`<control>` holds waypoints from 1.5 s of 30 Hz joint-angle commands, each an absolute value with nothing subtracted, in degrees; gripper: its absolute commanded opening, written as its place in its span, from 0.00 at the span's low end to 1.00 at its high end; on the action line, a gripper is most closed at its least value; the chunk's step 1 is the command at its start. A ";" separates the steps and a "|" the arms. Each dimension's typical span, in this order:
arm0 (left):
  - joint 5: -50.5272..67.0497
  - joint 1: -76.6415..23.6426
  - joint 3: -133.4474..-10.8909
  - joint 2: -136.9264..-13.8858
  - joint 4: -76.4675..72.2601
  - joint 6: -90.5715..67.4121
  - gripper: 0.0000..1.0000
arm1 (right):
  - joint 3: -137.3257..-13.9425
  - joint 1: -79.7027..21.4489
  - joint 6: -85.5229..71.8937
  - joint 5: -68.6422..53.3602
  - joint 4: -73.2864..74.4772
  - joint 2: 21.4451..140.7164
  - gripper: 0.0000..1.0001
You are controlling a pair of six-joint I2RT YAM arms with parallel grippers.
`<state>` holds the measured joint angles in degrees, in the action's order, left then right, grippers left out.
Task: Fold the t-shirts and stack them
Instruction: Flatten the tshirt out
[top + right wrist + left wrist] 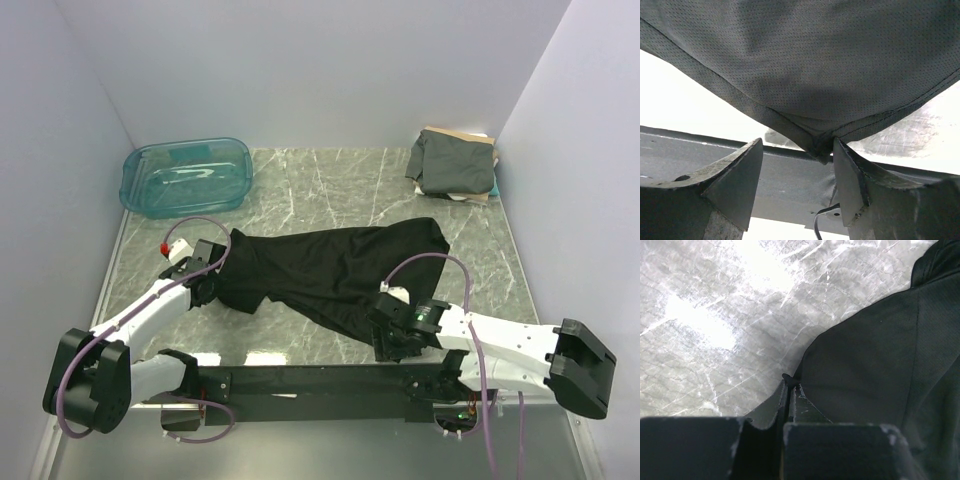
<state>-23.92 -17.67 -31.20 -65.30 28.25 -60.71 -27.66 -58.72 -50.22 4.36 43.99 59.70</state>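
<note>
A black t-shirt [335,270] lies spread and rumpled across the middle of the table. My left gripper [208,283] is at its left end. In the left wrist view the left gripper [790,385] is shut on the edge of the black t-shirt [875,365]. My right gripper [388,335] is at the shirt's near right corner. In the right wrist view the right gripper [798,142] is open, and a hemmed corner of the black t-shirt [820,75] hangs between the fingers, touching the right fingertip [842,155]. A folded dark grey-green t-shirt [455,162] tops a stack with tan and white cloth under it.
A translucent teal plastic bin [140,185] stands at the back left. The folded stack is at the back right by the wall. White walls enclose the marble table [330,180] on three sides. A black rail [320,380] runs along the near edge.
</note>
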 commanded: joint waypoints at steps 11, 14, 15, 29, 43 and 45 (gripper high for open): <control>-24.09 -17.49 -34.72 -65.65 28.04 -60.73 0.01 | -27.33 -60.47 -53.34 8.26 45.09 65.13 0.15; -24.26 -17.49 -35.68 -65.13 29.35 -60.99 0.01 | -28.30 -60.64 -55.36 11.33 46.93 64.34 0.00; -25.21 -17.49 -36.12 -64.43 30.14 -61.26 0.01 | -29.17 -60.56 -55.72 12.99 47.37 62.94 0.00; -25.32 -17.67 -49.73 -59.51 22.86 -53.88 0.01 | -47.89 -34.91 -34.39 21.01 36.74 53.88 0.00; -23.39 -17.67 -68.44 -49.31 23.12 -44.92 0.01 | -72.76 -30.06 -22.33 27.15 41.56 46.50 0.00; -22.24 -17.67 -70.48 -48.08 23.55 -44.47 0.01 | -76.70 -30.06 -20.49 27.16 42.71 45.27 0.00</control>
